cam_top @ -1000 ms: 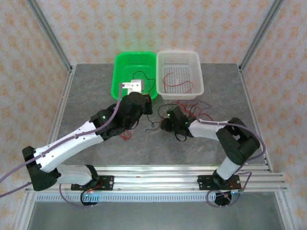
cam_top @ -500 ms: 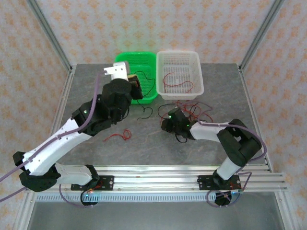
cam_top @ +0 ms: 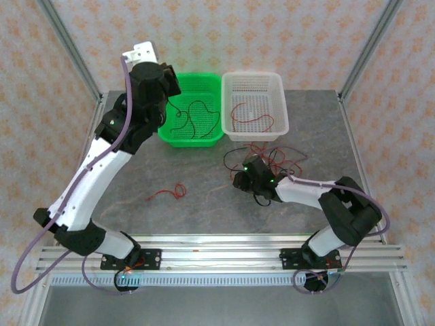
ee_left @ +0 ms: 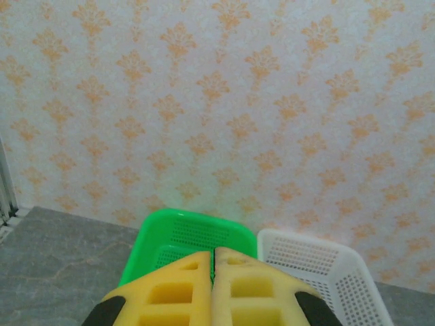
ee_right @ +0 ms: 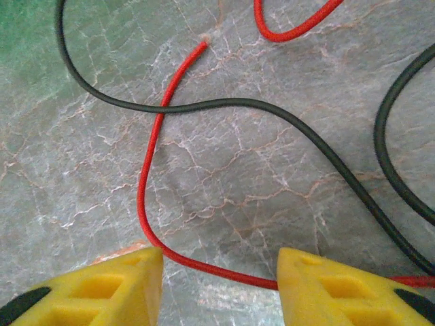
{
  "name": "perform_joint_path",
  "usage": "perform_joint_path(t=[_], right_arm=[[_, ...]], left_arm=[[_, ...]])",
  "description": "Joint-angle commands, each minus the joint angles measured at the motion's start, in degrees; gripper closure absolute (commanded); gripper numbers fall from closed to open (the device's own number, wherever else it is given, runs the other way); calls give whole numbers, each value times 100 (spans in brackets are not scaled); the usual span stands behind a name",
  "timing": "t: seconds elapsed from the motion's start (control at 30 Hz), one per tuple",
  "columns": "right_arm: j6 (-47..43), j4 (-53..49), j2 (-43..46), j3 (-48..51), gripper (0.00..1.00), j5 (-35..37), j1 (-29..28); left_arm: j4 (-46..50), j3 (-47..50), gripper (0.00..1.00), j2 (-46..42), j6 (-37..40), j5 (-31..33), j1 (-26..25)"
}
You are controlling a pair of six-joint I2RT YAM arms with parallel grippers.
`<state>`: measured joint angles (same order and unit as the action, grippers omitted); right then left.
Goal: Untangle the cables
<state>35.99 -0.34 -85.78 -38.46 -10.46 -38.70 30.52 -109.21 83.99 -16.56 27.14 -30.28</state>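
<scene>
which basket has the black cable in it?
The green basket, on the left of the pair: a black cable lies in it. The white basket beside it holds a red cable.

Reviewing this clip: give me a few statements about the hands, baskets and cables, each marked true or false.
1. The left hand is shut. True.
2. The white perforated plastic basket holds a black cable. False: a thin red cable lies in it.
3. The right hand is open over the marbled grey table, with a red wire running between its fingers. True.
4. The green plastic basket is empty. False: a thin black cable shows inside it.
</scene>
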Motion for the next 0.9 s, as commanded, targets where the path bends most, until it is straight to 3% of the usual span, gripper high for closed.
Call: perform_joint_path(t=[0.0,0.43,0.87], right_arm=[[-12,-387,376,-8,51,211,-24],[-74,-973,1182,-332,45,267,-24],[-50,-1316,1557,-455,44,356,-32]], left_arm=[[-138,-461,100,306,307,-483,340],[-624,-1164,100,1391,312,-1322,1449],[-1294,-866,100,2365,135,-1988,1719]])
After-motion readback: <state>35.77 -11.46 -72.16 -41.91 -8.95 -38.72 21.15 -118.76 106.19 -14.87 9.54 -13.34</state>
